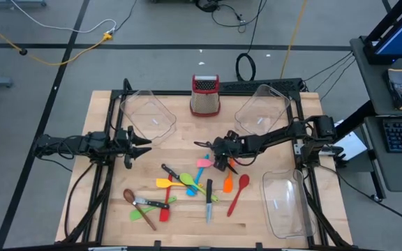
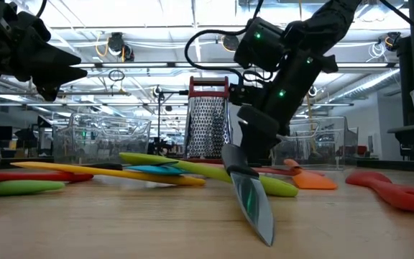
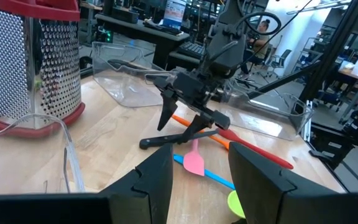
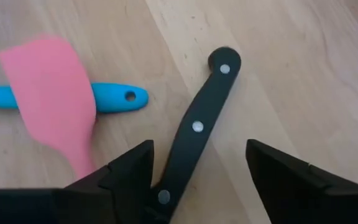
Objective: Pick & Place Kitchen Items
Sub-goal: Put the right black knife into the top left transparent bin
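Observation:
My right gripper [image 1: 218,159] slants down over the middle of the table, open. Between its fingers [image 4: 197,186] is a black riveted knife handle [image 4: 197,124], which seems to rest on the wood. Its free end [image 3: 145,143] points toward the left arm. A pink spatula [image 4: 55,93] lies across a blue handle [image 4: 120,96] just beside it. More utensils lie nearer the front: a yellow spatula [image 1: 165,183], an orange spatula [image 1: 227,185], a red spoon [image 1: 239,192], another knife [image 1: 209,202] and a brown spoon [image 1: 129,196]. My left gripper [image 1: 142,145] waits open at the left. My right gripper stands astride the knife handle, coming from above at a slant. The handle's blade end [image 4: 163,193] runs close beside one finger [image 4: 129,177]. I cannot tell whether they touch. The other finger stands well clear of it.
Clear bins sit at the far left [image 1: 149,115], the far right [image 1: 260,108] and the near right [image 1: 288,206]. A metal grater with a red top [image 1: 204,95] stands at the far edge. Bare wood shows at the near right of the utensil cluster.

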Action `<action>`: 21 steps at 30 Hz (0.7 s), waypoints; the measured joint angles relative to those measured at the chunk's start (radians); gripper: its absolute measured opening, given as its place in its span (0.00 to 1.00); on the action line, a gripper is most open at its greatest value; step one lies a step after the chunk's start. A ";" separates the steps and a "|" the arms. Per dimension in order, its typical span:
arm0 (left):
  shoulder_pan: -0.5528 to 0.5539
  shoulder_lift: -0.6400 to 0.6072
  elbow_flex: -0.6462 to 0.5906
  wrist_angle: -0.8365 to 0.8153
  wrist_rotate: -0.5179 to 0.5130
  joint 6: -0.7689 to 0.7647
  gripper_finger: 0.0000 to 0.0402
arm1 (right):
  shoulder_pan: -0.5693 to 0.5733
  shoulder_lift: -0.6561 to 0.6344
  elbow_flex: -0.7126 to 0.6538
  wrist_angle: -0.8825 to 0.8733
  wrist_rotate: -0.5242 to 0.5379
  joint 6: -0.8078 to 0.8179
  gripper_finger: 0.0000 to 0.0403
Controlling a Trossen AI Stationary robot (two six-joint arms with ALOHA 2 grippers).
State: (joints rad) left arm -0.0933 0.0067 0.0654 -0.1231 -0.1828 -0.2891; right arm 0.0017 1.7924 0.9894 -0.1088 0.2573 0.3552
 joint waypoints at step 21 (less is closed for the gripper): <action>0.000 0.000 0.000 0.000 -0.001 -0.007 0.39 | -0.034 0.042 0.002 -0.003 0.004 0.057 0.17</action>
State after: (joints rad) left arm -0.0930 0.0064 0.0658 -0.1226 -0.1841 -0.2958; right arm -0.0319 1.8343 0.9909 -0.1120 0.2615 0.4119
